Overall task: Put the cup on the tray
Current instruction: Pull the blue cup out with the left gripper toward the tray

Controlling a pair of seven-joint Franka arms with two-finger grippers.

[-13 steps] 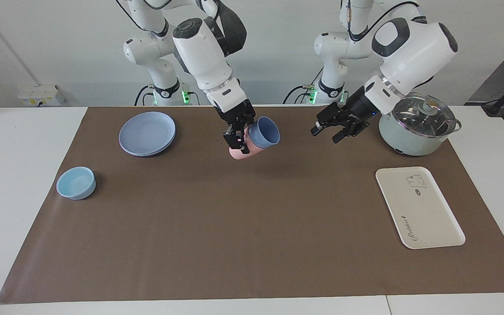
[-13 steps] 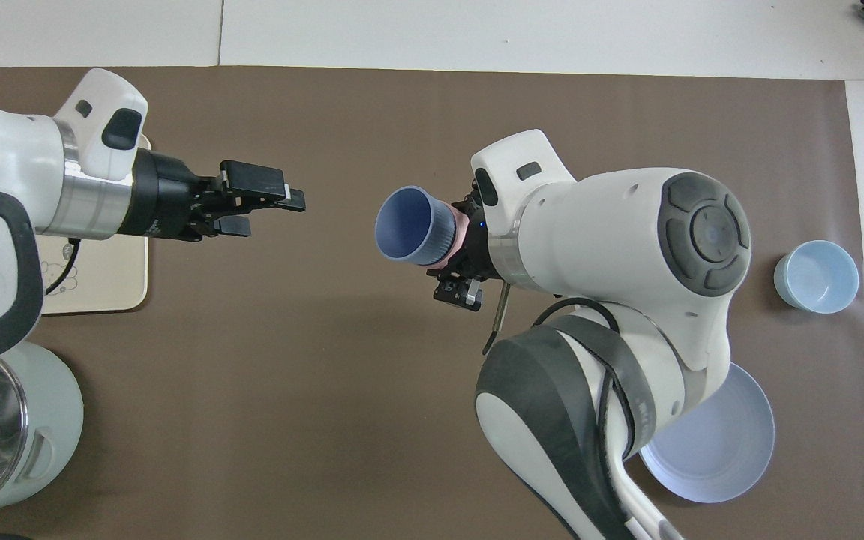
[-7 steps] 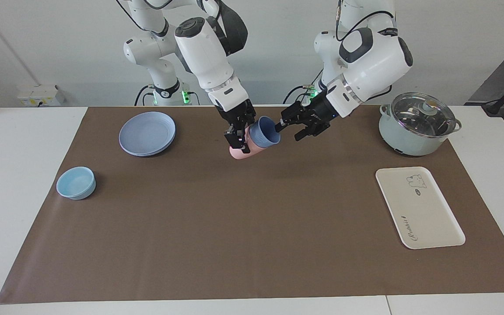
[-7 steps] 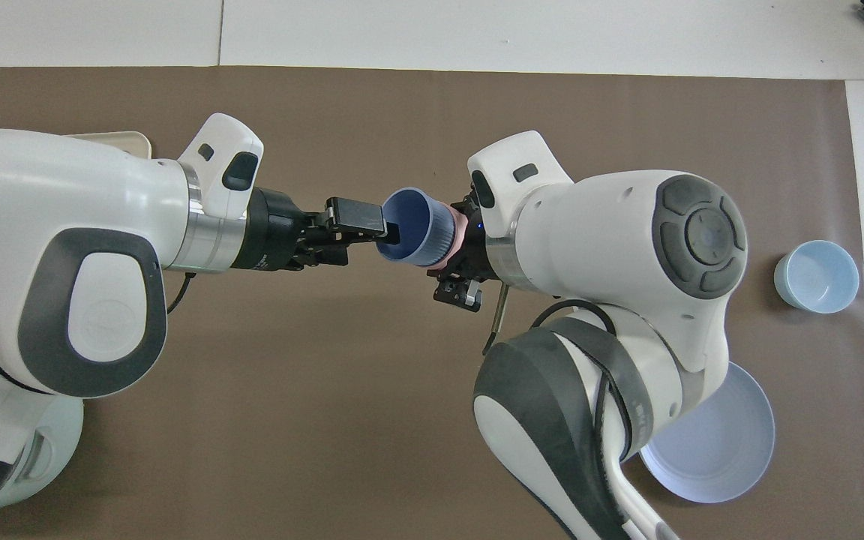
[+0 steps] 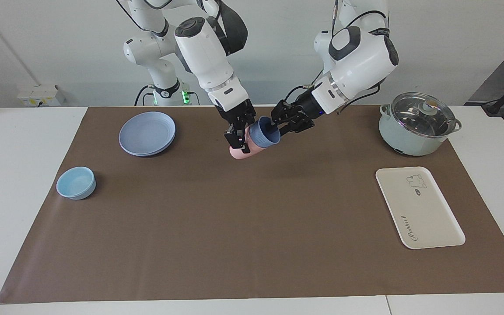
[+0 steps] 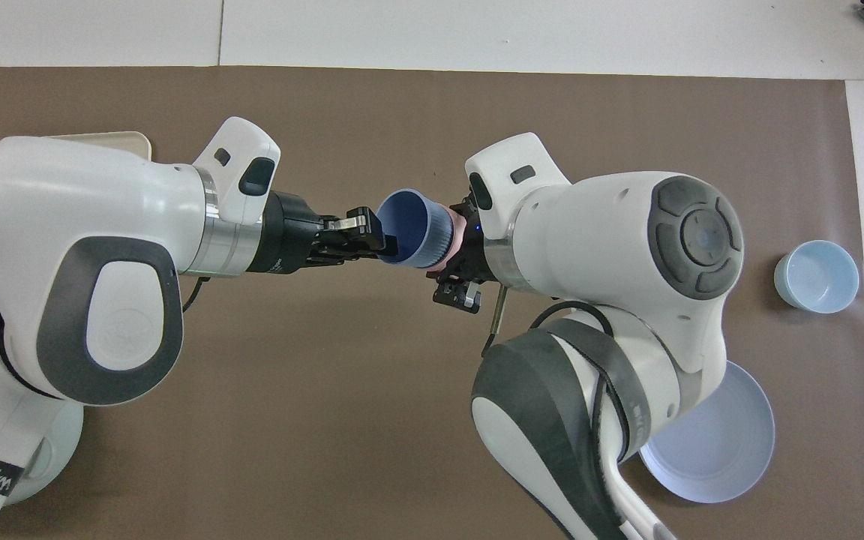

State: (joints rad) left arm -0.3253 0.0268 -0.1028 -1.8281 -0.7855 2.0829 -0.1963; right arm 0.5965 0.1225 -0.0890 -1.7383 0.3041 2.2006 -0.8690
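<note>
The periwinkle-blue cup (image 5: 264,133) is nested in a pink cup (image 5: 239,153), tilted on its side in the air, mouth toward the left arm's end. My right gripper (image 5: 239,138) is shut on the pink cup over the brown mat (image 5: 234,227). My left gripper (image 5: 278,124) is at the blue cup's rim, reaching into its mouth. From overhead the cup (image 6: 409,236), the left gripper (image 6: 379,240) and a sliver of the pink cup (image 6: 460,232) show. The cream tray (image 5: 418,210) lies flat toward the left arm's end, apart from both grippers; overhead only its corner (image 6: 102,137) shows.
A lidded pale-green pot (image 5: 416,124) stands nearer to the robots than the tray. A round blue plate (image 5: 147,132) and a low light-blue bowl (image 5: 76,183) sit toward the right arm's end. Both arms hang over the mat's middle.
My left arm has swung from beside the pot across to the blue cup, and its gripper now reaches the cup's rim. My right gripper with the nested cups has stayed in place.
</note>
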